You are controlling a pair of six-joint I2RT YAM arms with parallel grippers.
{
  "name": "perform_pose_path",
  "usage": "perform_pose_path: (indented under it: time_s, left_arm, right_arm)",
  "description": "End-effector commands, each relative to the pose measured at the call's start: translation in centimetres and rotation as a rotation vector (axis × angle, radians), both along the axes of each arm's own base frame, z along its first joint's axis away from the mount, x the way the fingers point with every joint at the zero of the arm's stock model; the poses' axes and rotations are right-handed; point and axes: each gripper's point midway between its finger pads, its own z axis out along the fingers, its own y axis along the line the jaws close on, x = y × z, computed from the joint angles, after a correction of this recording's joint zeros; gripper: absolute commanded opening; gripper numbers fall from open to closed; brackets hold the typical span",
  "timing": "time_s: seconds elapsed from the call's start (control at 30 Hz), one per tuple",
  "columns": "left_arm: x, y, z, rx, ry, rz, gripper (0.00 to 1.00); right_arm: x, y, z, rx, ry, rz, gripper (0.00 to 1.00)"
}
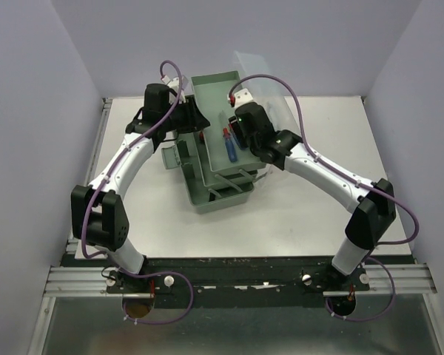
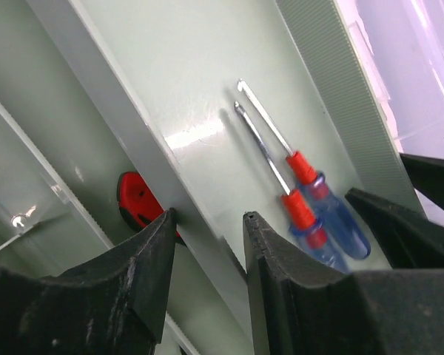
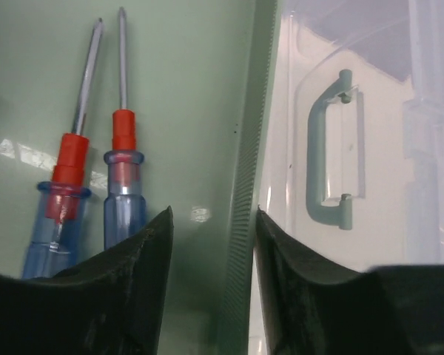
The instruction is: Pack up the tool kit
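The sage-green tool kit [image 1: 223, 198] stands open at mid-table, its translucent lid [image 1: 272, 83] raised at the back right. Its inner tray [image 1: 211, 90] rests tilted on top and holds two blue-and-red screwdrivers [image 1: 228, 145] [image 2: 311, 216] [image 3: 122, 185]. My left gripper [image 1: 193, 124] [image 2: 207, 225] straddles the tray's left rim [image 2: 133, 126], its jaws closed against that rim. My right gripper [image 1: 241, 136] [image 3: 213, 214] stands over the tray's ribbed right rim [image 3: 244, 185], open, with the rim near one finger and a gap to the other.
A red and black tool [image 2: 137, 200] lies in the box under the tray. The lid's green handle [image 3: 322, 163] shows through the lid beside my right gripper. Grey walls enclose the white table [image 1: 333, 140] at the back and sides.
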Motion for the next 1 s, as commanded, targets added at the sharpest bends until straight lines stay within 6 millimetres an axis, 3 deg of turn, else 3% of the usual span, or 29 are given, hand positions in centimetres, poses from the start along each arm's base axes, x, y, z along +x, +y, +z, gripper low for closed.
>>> perform_pose_path:
  time_s: [0.0,0.27,0.43,0.53,0.67,0.83,0.97]
  left_arm:
    - [-0.2,1.8,-5.2,0.119,0.125,0.053,0.45]
    - [-0.5,2.3,-6.2,0.146,0.163,0.068,0.42]
    - [-0.7,3.0,-6.5,0.159,0.164,0.083,0.41]
    - [-0.8,2.8,-6.8,0.155,0.176,0.068,0.30]
    - [-0.9,2.9,-7.4,0.169,0.192,0.068,0.28]
    - [-0.8,3.4,-8.0,0.201,0.201,0.079,0.11]
    - [-0.7,3.8,-8.2,0.225,0.201,0.092,0.03]
  right_arm:
    - [-2.7,3.6,1.3,0.048,0.029,0.097,0.69]
    - [-7.7,8.3,8.3,0.238,0.025,0.383,0.73]
    - [-9.5,8.3,12.0,0.362,-0.010,0.441,0.78]
    - [-8.4,7.5,11.6,0.311,-0.021,0.374,0.78]
    - [-7.3,7.5,9.0,0.240,0.018,0.331,0.78]
    - [-6.2,6.8,6.6,0.190,0.044,0.238,0.78]
    - [-6.6,6.8,7.9,0.222,0.023,0.253,0.78]
